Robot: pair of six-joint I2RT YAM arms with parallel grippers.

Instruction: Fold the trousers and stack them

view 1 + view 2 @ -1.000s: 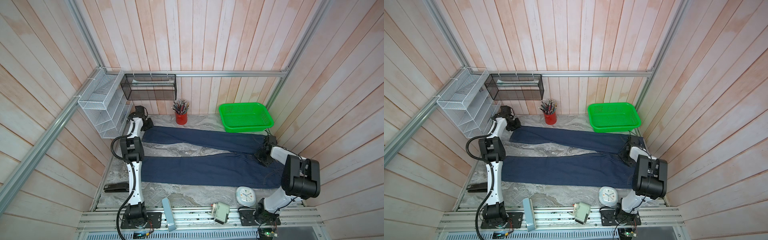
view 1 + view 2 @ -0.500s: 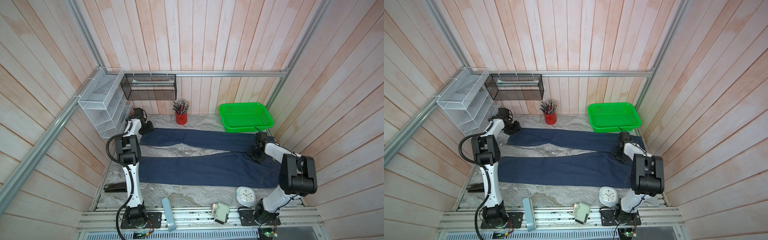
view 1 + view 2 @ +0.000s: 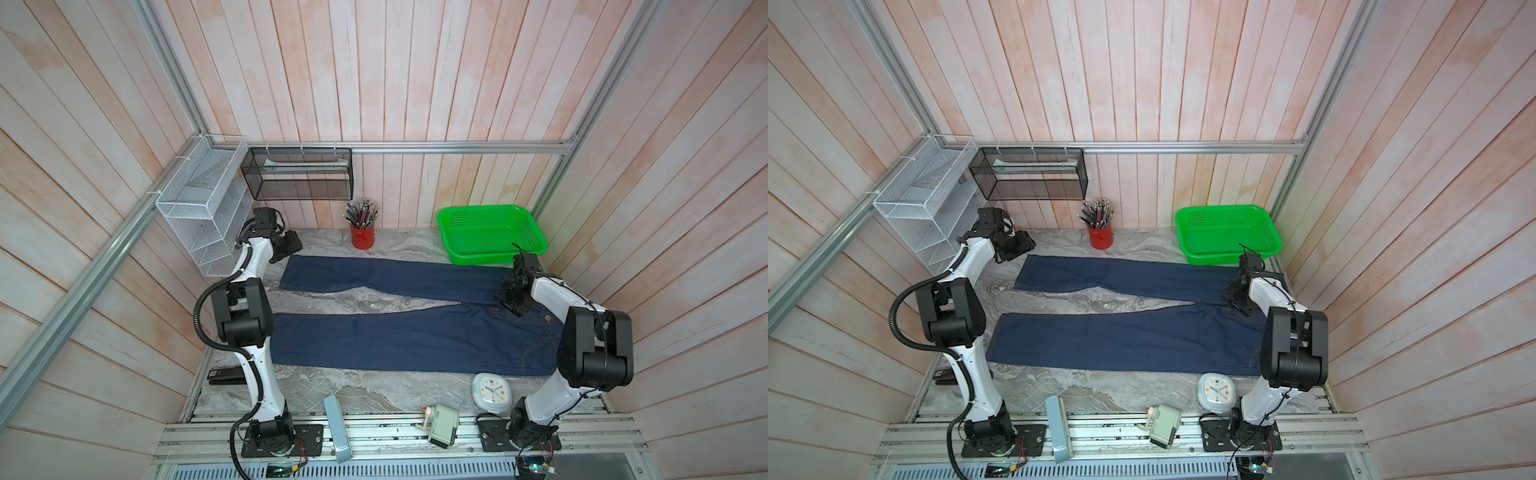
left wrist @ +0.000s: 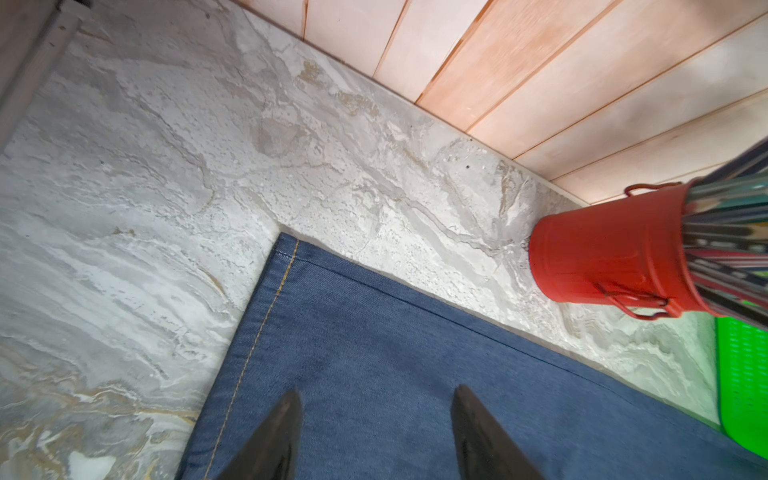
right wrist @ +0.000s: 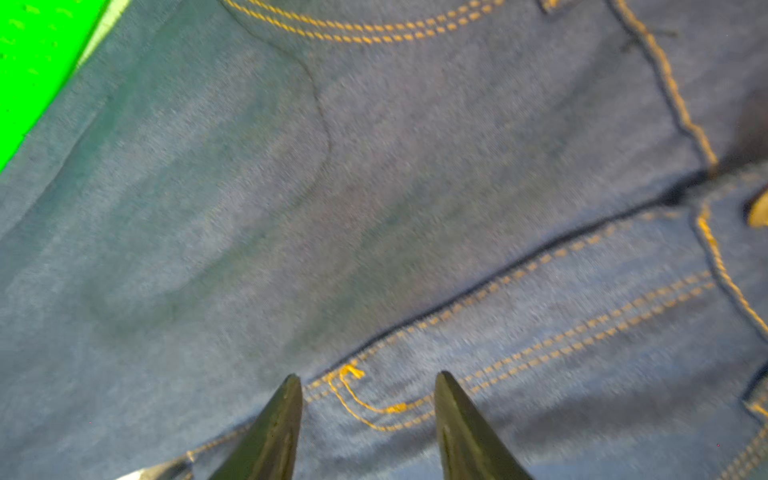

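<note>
The dark navy trousers [image 3: 395, 340] [image 3: 1121, 336] lie flat on the marble table. Their two legs point left in a narrow V and the waist is at the right. My left gripper [image 3: 291, 248] [image 3: 1019, 246] hangs open well above the far leg's hem corner; in the left wrist view its fingers [image 4: 376, 399] frame bare denim [image 4: 415, 332] beside the tan-stitched hem. My right gripper [image 3: 512, 296] [image 3: 1236, 297] hovers open over the crotch. In the right wrist view its fingers [image 5: 368, 382] straddle the tan fly stitching [image 5: 374, 407]. Neither holds cloth.
A red pencil cup [image 3: 362, 237] [image 4: 602, 257] stands at the back wall close to the far leg. A green basket [image 3: 490, 257] touches the waist's far side. A white clock [image 3: 491, 390], a small device [image 3: 442, 424] and a black stapler [image 3: 226, 376] lie along the front. A wire rack [image 3: 203, 216] hangs left.
Both grippers' jaws have spread wider and hold nothing. The right gripper has shifted slightly left and back over the waist. The left arm's elbow has swung left.
</note>
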